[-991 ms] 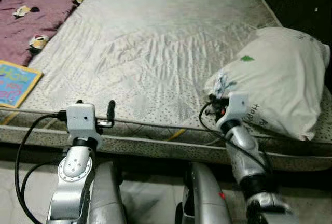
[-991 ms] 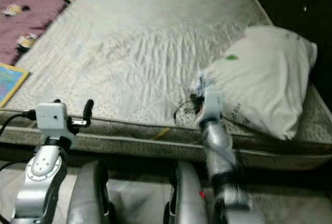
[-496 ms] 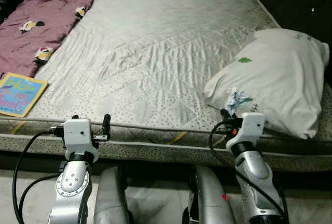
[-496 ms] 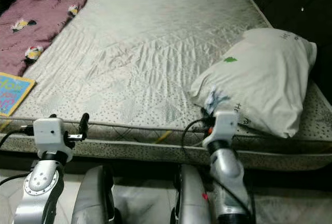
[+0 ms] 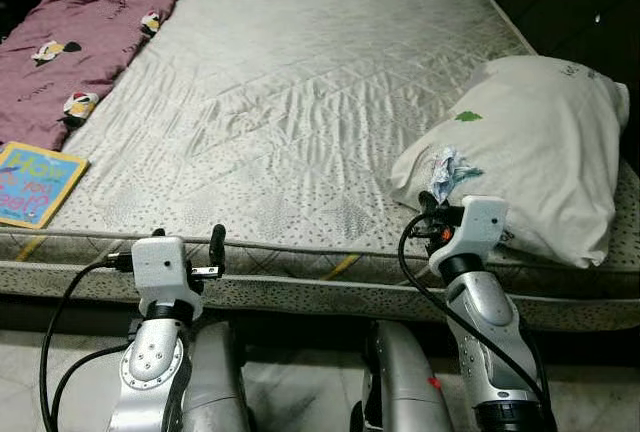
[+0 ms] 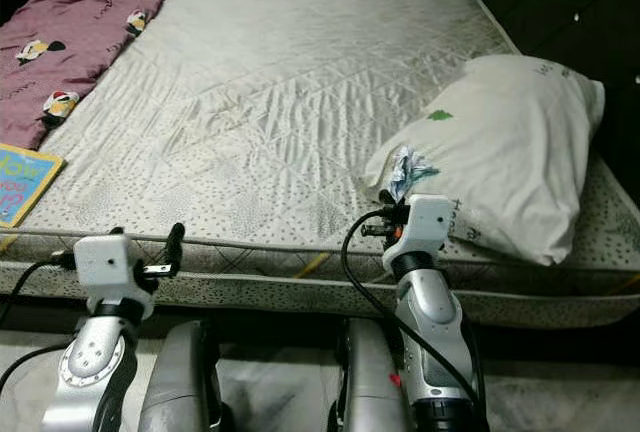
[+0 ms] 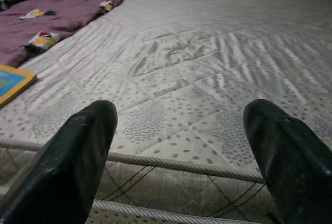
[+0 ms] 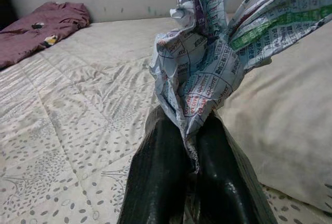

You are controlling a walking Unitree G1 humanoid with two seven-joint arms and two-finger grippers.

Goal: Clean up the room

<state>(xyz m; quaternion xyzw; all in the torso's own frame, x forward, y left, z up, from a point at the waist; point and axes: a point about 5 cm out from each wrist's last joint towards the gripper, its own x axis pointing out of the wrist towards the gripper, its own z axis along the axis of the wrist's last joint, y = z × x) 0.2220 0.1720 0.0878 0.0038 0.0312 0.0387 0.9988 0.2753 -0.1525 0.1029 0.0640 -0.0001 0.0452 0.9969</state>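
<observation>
Our right gripper (image 8: 189, 156) pinches the crumpled paper (image 8: 218, 53) low; it seems light and tearable. Left gripper (image 7: 179, 156) gapes wide.

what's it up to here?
The robot stands at the edge of a mattress. Its right gripper is shut on a crumpled printed paper, held up just in front of the white pillow. The left gripper is open and hovers at the mattress edge, holding nothing. A maroon blanket and a colourful book lie on the robot's left side of the bed.
</observation>
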